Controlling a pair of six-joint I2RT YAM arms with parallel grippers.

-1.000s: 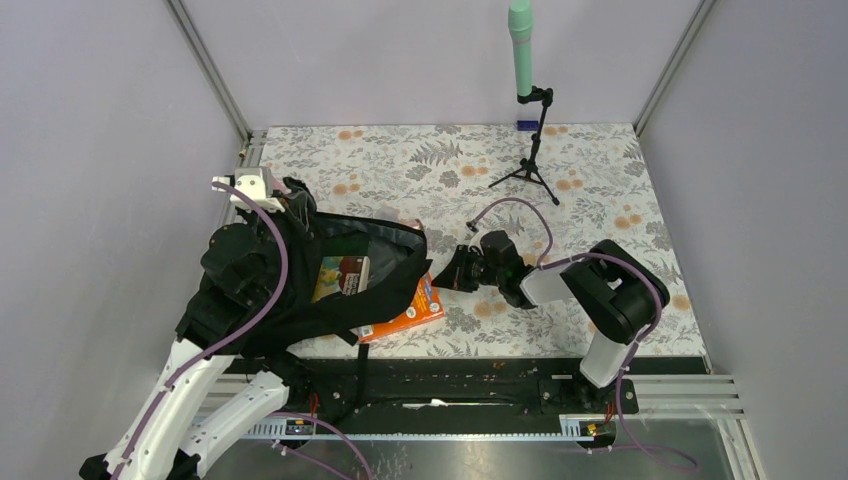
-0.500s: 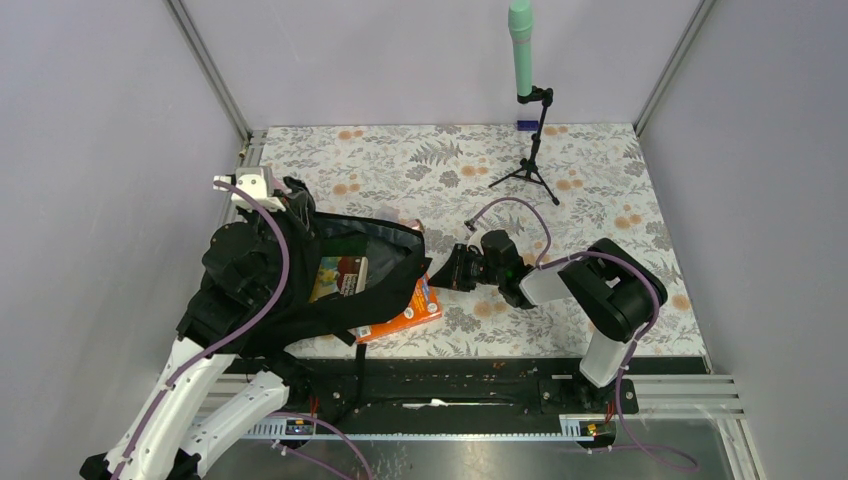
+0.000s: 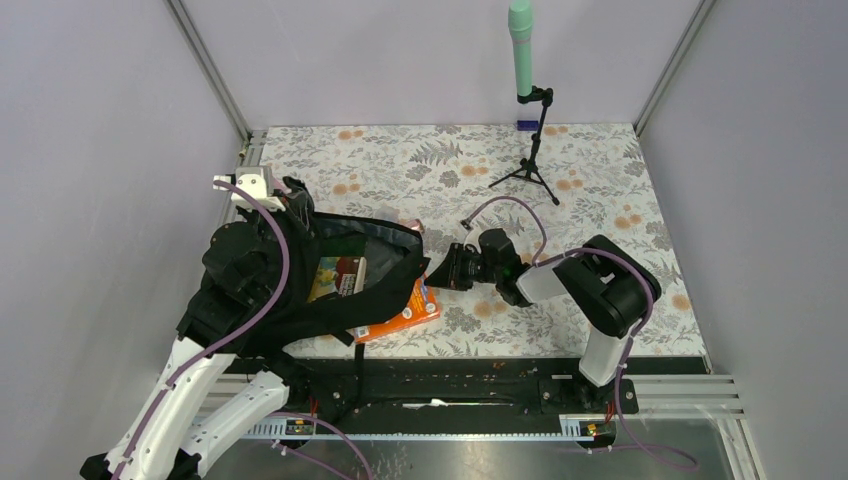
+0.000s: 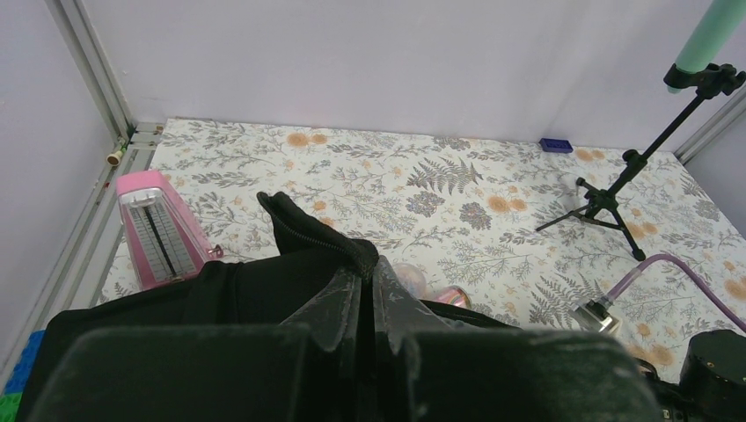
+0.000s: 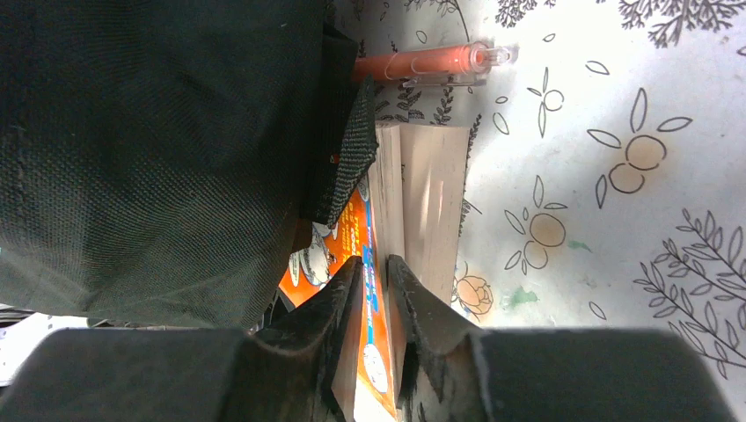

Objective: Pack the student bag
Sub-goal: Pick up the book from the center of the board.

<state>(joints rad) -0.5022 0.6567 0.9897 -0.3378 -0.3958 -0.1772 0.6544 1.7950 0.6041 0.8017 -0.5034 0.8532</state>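
Observation:
The student bag [image 3: 300, 300] lies open at the left, large, black and soft. My left gripper [image 3: 296, 204] is shut on its upper zip edge [image 4: 317, 242] and holds the mouth up. A colourful book [image 3: 340, 275] lies inside the bag. An orange book [image 3: 405, 315] lies on the mat outside the opening, partly under the bag's near side. My right gripper [image 3: 440, 272] is at that book's outer edge [image 5: 352, 237]. Its jaws stand slightly apart on either side of the orange cover, so it is open.
An orange pen [image 5: 422, 61] lies on the floral mat beside the book. A pink metronome [image 4: 158, 233] stands at the far left by the frame rail. A tripod stand [image 3: 527, 170] with a green tube is at the back. Two small shiny rolls [image 4: 449, 294] sit behind the bag.
My right gripper has edged left toward the bag, nudging the orange book slightly that way, and its jaws have loosened. The left arm and the bag's held edge have not moved.

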